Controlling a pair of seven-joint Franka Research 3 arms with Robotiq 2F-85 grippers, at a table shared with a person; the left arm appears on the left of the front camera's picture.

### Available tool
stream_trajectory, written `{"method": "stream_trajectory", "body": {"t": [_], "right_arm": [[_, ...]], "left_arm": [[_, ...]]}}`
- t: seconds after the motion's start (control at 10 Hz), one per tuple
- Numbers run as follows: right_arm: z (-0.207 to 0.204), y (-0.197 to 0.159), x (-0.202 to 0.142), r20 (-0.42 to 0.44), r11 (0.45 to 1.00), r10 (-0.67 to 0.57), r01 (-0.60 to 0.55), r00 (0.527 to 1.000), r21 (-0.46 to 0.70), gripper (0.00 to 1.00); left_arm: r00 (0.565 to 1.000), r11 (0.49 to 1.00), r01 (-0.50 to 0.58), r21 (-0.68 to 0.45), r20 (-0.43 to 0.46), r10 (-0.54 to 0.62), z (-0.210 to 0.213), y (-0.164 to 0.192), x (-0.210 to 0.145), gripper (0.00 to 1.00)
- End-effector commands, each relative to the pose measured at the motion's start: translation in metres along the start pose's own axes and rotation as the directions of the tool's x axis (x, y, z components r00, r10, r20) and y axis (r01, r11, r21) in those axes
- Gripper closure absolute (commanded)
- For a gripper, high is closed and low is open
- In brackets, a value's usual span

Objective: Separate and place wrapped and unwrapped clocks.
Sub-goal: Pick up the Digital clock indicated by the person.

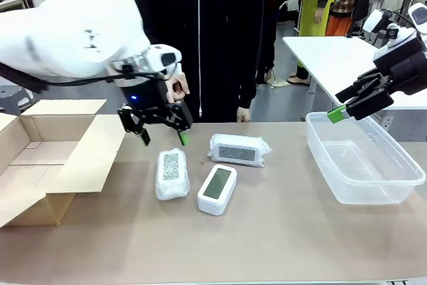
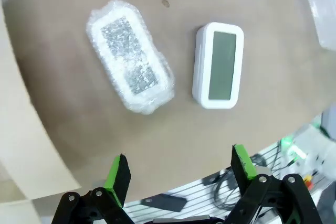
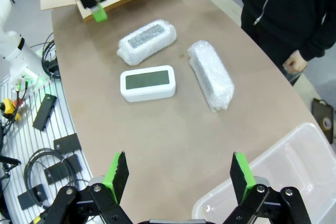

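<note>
1. the left claw (image 1: 163,138) is hanging over the table (image 1: 267,245), wide open and holding nothing.
2. the left wrapped clock (image 1: 171,173) is lying flat on the table right at 6 o'clock from that claw in the front view, close under it.
3. its long side is running from 12 to 6 in the front view. in the left wrist view it is sitting at 11 o'clock from the claw and pointing from 11 to 5, so i think the claw is needing a small turn to close across the short side.
4. the bare clock (image 1: 217,189) is lying at 4 o'clock from the left wrapped clock, just beside it but not touching. it could get bumped by a finger.
5. the far wrapped clock (image 1: 239,150) is lying at 3 o'clock from the left claw, with its long side going from 9 to 3.
6. the right claw (image 1: 347,108) is hovering over the tub (image 1: 353,195) far off at 3 o'clock. it is wide open and empty too, and well apart from all the clocks, so the left arm is the nearer one.
7. the open box (image 1: 40,165) is waiting at 9 o'clock from the left claw.
8. a person's hand (image 1: 177,87) is sitting at 12 o'clock, just behind the left claw, not in its way down.
</note>
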State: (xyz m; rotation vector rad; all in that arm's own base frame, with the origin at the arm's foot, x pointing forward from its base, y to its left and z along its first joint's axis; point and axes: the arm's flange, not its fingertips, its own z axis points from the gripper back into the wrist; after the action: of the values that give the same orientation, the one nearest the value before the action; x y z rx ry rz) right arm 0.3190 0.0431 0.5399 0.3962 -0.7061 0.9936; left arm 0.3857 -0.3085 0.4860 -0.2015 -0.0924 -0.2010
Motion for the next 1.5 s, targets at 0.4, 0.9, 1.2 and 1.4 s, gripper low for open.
{"method": "stream_trajectory", "body": {"t": [0.4,0.9,1.2,1.4], "right_arm": [[-0.003,-0.003,-0.001,0.02,1.0,0.008,-0.008,1.0,0.023,0.0],[-0.003,-0.003,-0.001,0.02,1.0,0.008,-0.008,1.0,0.023,0.0],[-0.003,-0.003,-0.001,0.02,1.0,0.008,-0.008,1.0,0.023,0.0],[-0.003,-0.003,-0.001,0.02,1.0,0.008,-0.008,1.0,0.023,0.0]], "left_arm": [[0.945,0.945,-0.322,0.053,-0.051,0.324,-0.091,0.018,0.037,0.0],[0.926,0.916,-0.377,0.135,0.052,0.374,-0.115,0.03,0.036,0.0],[0.928,0.918,-0.37,0.143,0.091,0.36,-0.133,0.03,0.051,0.0],[0.929,0.919,-0.369,0.138,0.088,0.359,-0.14,0.031,0.055,0.0]]}}
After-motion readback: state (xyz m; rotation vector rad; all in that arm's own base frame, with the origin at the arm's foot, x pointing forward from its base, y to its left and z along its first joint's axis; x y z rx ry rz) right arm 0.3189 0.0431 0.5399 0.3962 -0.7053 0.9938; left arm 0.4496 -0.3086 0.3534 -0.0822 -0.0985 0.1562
